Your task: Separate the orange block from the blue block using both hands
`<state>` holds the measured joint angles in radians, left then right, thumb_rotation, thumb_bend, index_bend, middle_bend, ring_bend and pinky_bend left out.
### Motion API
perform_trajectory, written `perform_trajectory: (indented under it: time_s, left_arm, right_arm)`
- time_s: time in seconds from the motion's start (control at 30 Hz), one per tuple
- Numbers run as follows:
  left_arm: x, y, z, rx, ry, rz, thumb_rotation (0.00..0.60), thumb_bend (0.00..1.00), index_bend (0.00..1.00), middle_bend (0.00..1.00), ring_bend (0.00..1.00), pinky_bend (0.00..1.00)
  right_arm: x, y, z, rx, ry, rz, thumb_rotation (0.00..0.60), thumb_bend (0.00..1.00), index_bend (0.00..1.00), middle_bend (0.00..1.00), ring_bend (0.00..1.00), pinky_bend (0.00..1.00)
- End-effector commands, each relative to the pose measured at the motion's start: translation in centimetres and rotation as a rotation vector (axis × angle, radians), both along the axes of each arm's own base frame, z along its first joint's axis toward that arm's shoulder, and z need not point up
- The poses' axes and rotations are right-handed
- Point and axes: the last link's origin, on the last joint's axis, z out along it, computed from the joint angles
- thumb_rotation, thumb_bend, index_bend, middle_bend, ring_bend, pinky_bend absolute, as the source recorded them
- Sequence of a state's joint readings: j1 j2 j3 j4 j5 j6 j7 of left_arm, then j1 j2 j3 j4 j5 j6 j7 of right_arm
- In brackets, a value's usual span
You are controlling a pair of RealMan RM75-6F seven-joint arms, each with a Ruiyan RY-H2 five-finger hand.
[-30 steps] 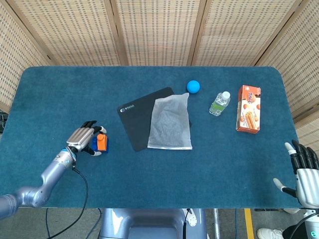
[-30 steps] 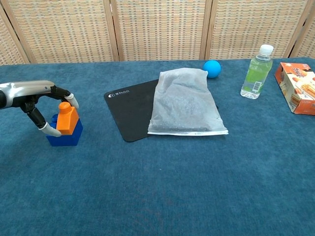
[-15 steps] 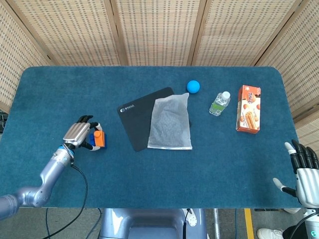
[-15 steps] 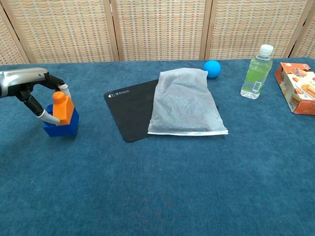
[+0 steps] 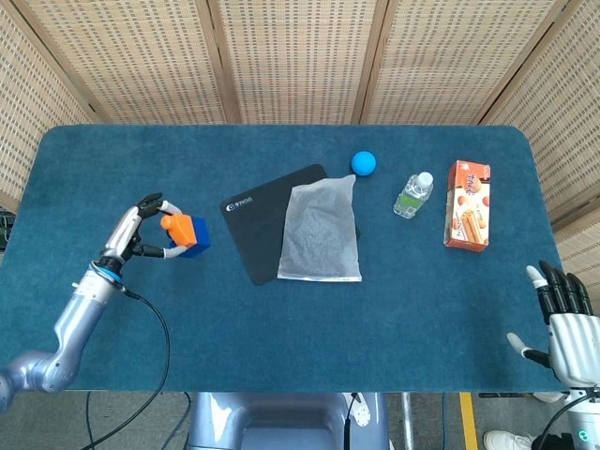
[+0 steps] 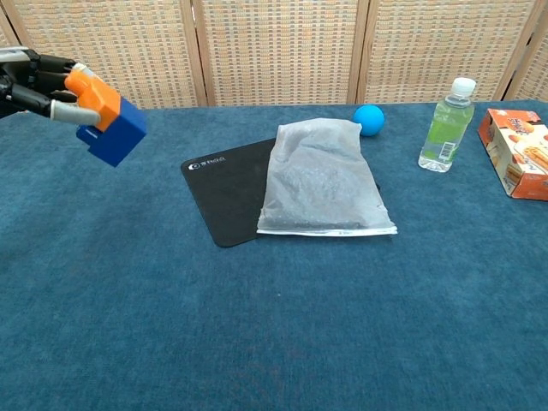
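Note:
My left hand (image 5: 141, 228) (image 6: 38, 84) holds the orange block (image 5: 175, 225) (image 6: 92, 94), lifted well above the table at the left. The blue block (image 5: 194, 236) (image 6: 115, 133) is still stuck to the orange one and hangs tilted from it, away from my fingers. My right hand (image 5: 561, 319) shows only in the head view, at the lower right past the table's edge, fingers spread and holding nothing.
A black mat (image 5: 262, 217) (image 6: 224, 188) lies mid-table with a white pouch (image 5: 321, 232) (image 6: 322, 178) on it. To the right of it sit a blue ball (image 5: 364, 163) (image 6: 369, 119), a small bottle (image 5: 412, 195) (image 6: 446, 125) and an orange snack box (image 5: 467, 205) (image 6: 519, 151).
My left hand has raised the joined blocks off the table and tipped them sideways. The right hand has barely moved.

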<state>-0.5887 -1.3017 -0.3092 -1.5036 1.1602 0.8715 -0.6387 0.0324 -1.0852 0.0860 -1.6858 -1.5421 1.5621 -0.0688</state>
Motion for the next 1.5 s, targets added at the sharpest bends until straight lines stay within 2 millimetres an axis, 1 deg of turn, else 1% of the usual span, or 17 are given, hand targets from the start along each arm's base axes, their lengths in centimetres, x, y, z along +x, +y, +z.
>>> perform_trajectory:
  time_s: [0.03,0.07,0.13,0.2,0.37,0.5,0.57,0.6,0.63,0.67,0.73,0.8,0.87,1.03,1.27,1.5]
  left_arm:
    - [1.4,0.3,0.9,-0.064,-0.359,0.029,0.6,0.3,0.58,0.51,0.07,0.0]
    - [2.0,0.4,0.7,-0.089,-0.423,0.036,0.6,0.3,0.58,0.51,0.07,0.0]
    - [2.7,0.7,0.3,-0.131,-0.495,0.037,0.6,0.3,0.58,0.51,0.07,0.0]
    - [4.0,1.2,-0.3,-0.176,-0.58,0.035,0.6,0.3,0.58,0.51,0.07,0.0]
    - [6.9,2.2,-1.7,-0.251,-0.698,0.015,0.6,0.31,0.58,0.51,0.07,0.0]
    - [8.5,2.5,-2.4,-0.278,-0.74,0.001,0.6,0.32,0.58,0.51,0.07,0.0]
    - [9.8,2.6,-3.0,-0.299,-0.754,-0.013,0.6,0.32,0.58,0.51,0.07,0.0]
    - [11.0,2.5,-3.6,-0.325,-0.779,-0.021,0.6,0.32,0.58,0.51,0.07,0.0]
    - [11.5,2.5,-3.9,-0.334,-0.788,-0.021,0.6,0.32,0.58,0.51,0.07,0.0]
    - [11.7,2.5,-4.1,-0.336,-0.791,-0.021,0.6,0.33,0.58,0.51,0.07,0.0]
    - [12.5,2.6,-4.7,-0.35,-0.806,-0.015,0.6,0.33,0.59,0.51,0.07,0.0]
    - [13.1,2.6,-5.2,-0.363,-0.832,-0.003,0.6,0.35,0.59,0.51,0.07,0.0]
    - [13.4,2.6,-5.5,-0.372,-0.859,0.012,0.6,0.37,0.59,0.51,0.07,0.0]
    - [14.1,2.2,-6.4,-0.411,-0.905,0.043,0.6,0.37,0.59,0.51,0.07,0.0]
    - [14.9,1.7,-7.3,-0.444,-0.974,0.065,0.6,0.37,0.59,0.51,0.07,0.0]
    - [15.5,1.2,-8.5,-0.475,-1.013,0.086,0.6,0.38,0.59,0.51,0.07,0.0]
  right_arm:
    - [0.1,-0.7,-0.1,0.006,0.003,0.02,0.6,0.0,0.0,0.0,0.0,0.0]
    - [0.1,-1.1,-0.1,0.01,0.005,0.031,0.6,0.0,0.0,0.0,0.0,0.0]
    - [0.3,-1.8,0.0,0.02,-0.01,0.053,0.6,0.0,0.0,0.0,0.0,0.0]
    - [0.7,-2.9,0.3,0.04,-0.027,0.095,0.6,0.0,0.0,0.0,0.0,0.0]
    - [2.5,-5.2,1.2,0.065,-0.071,0.209,0.6,0.0,0.0,0.0,0.0,0.0]
    - [3.7,-6.5,1.3,0.085,-0.107,0.274,0.6,0.0,0.0,0.0,0.0,0.0]
    - [4.8,-7.7,1.1,0.115,-0.142,0.322,0.6,0.0,0.0,0.0,0.0,0.0]
    - [6.3,-8.7,0.6,0.147,-0.191,0.373,0.6,0.0,0.0,0.0,0.0,0.0]
    - [7.1,-9.4,0.3,0.165,-0.213,0.399,0.6,0.0,0.0,0.0,0.0,0.0]
    - [7.3,-9.7,0.2,0.171,-0.219,0.41,0.6,0.0,0.0,0.0,0.0,0.0]
    - [8.8,-11.0,-0.4,0.182,-0.232,0.467,0.6,0.0,0.0,0.0,0.0,0.0]
    - [10.2,-12.1,-1.4,0.196,-0.242,0.515,0.6,0.0,0.0,0.0,0.0,0.0]
    - [11.1,-12.8,-2.1,0.211,-0.25,0.539,0.6,0.0,0.0,0.0,0.0,0.0]
    - [14.0,-14.4,-3.9,0.271,-0.283,0.582,0.6,0.0,0.0,0.0,0.0,0.0]
    - [16.8,-15.5,-5.4,0.301,-0.299,0.597,0.6,0.0,0.0,0.0,0.0,0.0]
    - [19.9,-16.4,-6.7,0.313,-0.366,0.588,0.6,0.0,0.0,0.0,0.0,0.0]
